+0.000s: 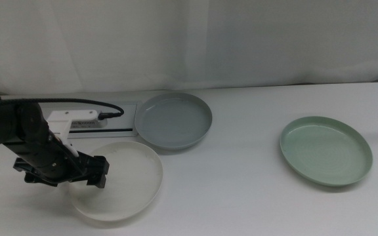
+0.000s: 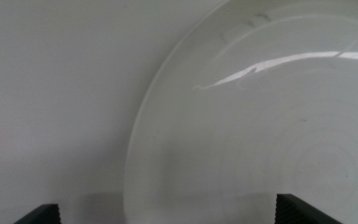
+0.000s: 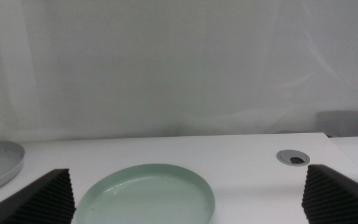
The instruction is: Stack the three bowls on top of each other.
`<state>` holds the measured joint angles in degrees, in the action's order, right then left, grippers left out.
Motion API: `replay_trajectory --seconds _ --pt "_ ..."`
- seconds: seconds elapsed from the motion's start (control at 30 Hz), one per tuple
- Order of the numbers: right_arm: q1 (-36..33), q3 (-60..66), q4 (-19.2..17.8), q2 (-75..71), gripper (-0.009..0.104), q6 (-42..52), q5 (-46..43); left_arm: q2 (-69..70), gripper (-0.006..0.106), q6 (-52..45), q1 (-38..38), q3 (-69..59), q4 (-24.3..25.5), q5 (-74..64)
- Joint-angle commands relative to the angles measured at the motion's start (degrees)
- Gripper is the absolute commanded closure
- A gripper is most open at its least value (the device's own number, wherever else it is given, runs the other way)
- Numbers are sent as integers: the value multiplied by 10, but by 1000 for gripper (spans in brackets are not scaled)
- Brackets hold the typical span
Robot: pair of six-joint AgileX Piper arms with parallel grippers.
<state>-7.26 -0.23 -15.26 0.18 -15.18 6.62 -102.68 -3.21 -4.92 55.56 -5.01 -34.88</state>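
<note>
On the white table (image 1: 241, 196) lie three bowls, all apart from one another and none yet stacked. Toward the table's right edge sits the green bowl (image 1: 326, 150), alone and well clear of the other two. Near the back edge, left of centre, rests the grey bowl (image 1: 174, 120), its rim just beside a flat white panel (image 1: 100, 122). Close to the front-left corner lies the white bowl (image 1: 125, 178), near the grey one but not touching it.

Over that white bowl's left rim hangs the left gripper (image 1: 92, 172), the only one at work. Its wrist view shows the bowl's rim (image 2: 143, 124) curving between the two jaw tips at the picture's bottom corners, so the jaws stand wide apart with nothing held. That spread probably suits straddling the low rim, one jaw inside and one outside, before pinching it to lift; whether either jaw touches the bowl yet cannot be told.

Out of the middle view, the right gripper (image 3: 185, 199) waits at the table's right side, jaws spread wide and empty, facing the green bowl (image 3: 148, 196), likely so it can take that one when needed. A small round grommet (image 3: 292, 157) sits in the table beyond.
</note>
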Motion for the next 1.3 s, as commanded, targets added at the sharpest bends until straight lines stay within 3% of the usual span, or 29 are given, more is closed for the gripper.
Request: replay_trajectory --seconds 0.0,0.23,0.3,0.33,0.37,0.43,0.83,1.07,1.27 --pt "-1 23 -6 -21 -8 1 -1 -12 11 10 -4 3 3 13" --pt "-1 23 -6 -21 -8 1 -1 -35 13 23 -4 3 2 23" --pt "-1 23 -6 -21 -8 1 -1 -39 23 39 -4 1 2 22" --pt "-1 23 -6 -21 -8 1 -1 -39 32 40 -4 1 2 22" --pt "-1 23 -6 -21 -8 1 -1 -40 72 53 -4 1 2 18" --pt "-1 23 -6 -21 -8 1 -1 -40 103 53 -4 1 -2 16" --pt "-1 23 -6 -21 -8 1 -1 -14 103 55 -4 4 -35 -2" --pt "-1 23 -6 -21 -8 1 -1 73 103 29 -5 4 -115 -23" --pt "-1 23 -6 -21 -8 1 -1 139 103 32 -59 4 -140 -37"
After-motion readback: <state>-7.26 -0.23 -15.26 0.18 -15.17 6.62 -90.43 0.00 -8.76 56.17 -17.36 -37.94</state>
